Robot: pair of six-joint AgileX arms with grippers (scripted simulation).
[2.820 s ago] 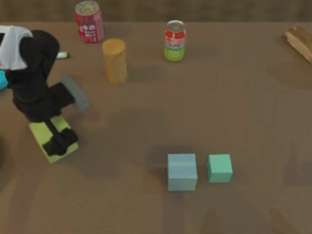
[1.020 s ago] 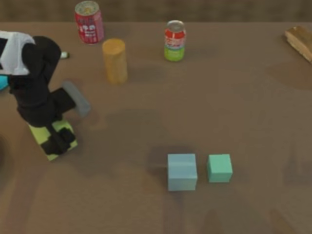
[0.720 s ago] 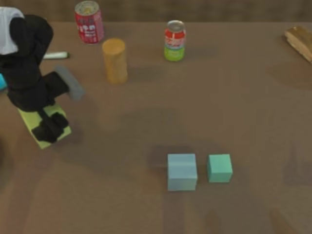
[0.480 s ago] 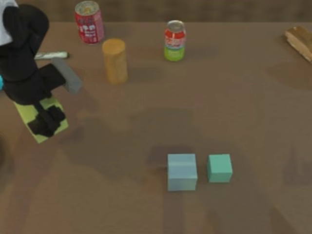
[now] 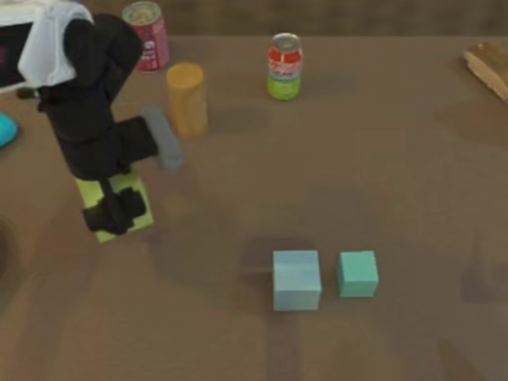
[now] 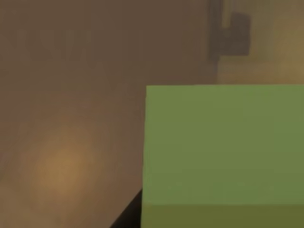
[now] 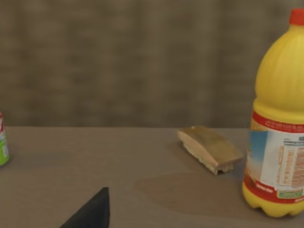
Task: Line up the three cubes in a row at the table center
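The brown bench [image 5: 413, 182] is filling the top view, with a dim patterned wall running along its far edge. Toward the left side, the left claw [image 5: 117, 211] is sitting clamped on the yellow-green cube [image 5: 136, 218], apparently carrying it above the surface. The pale blue cube [image 5: 297, 279] and the teal cube [image 5: 357, 274] are resting near the bench centre, just beside each other with a narrow gap between them. The orange cylinder [image 5: 186, 98] is standing just beyond the arm, with a red can [image 5: 148, 33] and a green-banded can [image 5: 284, 66] farther back. My worry: the arm's bulk is passing close to the cylinder, so a wide swing could topple it. And the big cube, coming in low, could shove the blue cube and break the pair already in place.

In the left wrist view, the yellow-green cube [image 6: 223, 152] is filling much of the picture above bare bench. Only a dark fingertip is showing, so the depth of the grip cannot be judged; a shallow hold could let the cube twist or drop.

In the right wrist view, the parked right arm is looking across the bench at a wooden brush [image 7: 210, 149] and a yellow bottle [image 7: 278, 118]. Only a tip of its claw is visible; I cannot tell its state.
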